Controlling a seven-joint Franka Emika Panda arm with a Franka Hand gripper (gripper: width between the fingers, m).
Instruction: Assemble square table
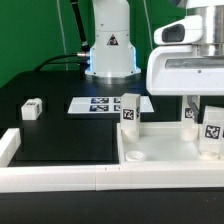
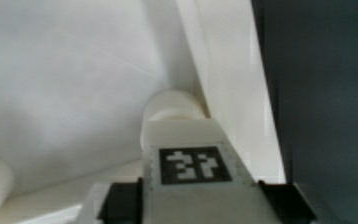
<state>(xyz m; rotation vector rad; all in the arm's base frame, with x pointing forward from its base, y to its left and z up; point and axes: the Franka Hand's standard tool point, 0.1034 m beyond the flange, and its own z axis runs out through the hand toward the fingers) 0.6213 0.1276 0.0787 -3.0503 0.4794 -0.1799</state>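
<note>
Black tabletop (image 1: 60, 135) | green backdrop (image 1: 25, 40) | square table (image 1: 170, 148) | jaws gripping leg (image 2: 194, 150)

Black surface (image 1: 60, 135). White border rails (image 1: 60, 178), white tabletop slab (image 1: 165, 150), white legs (image 1: 130, 112) with black-white square-pattern tags. White marker board (image 1: 100, 104), black tag prints. Green backdrop (image 1: 25, 40). Wrist view: white leg (image 2: 190, 130), black-white tag (image 2: 194, 165).

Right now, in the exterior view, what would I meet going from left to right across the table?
Lone leg → marker board → upright leg → far leg → right-edge leg. The white slab and rails span too much of the view to place.
</note>
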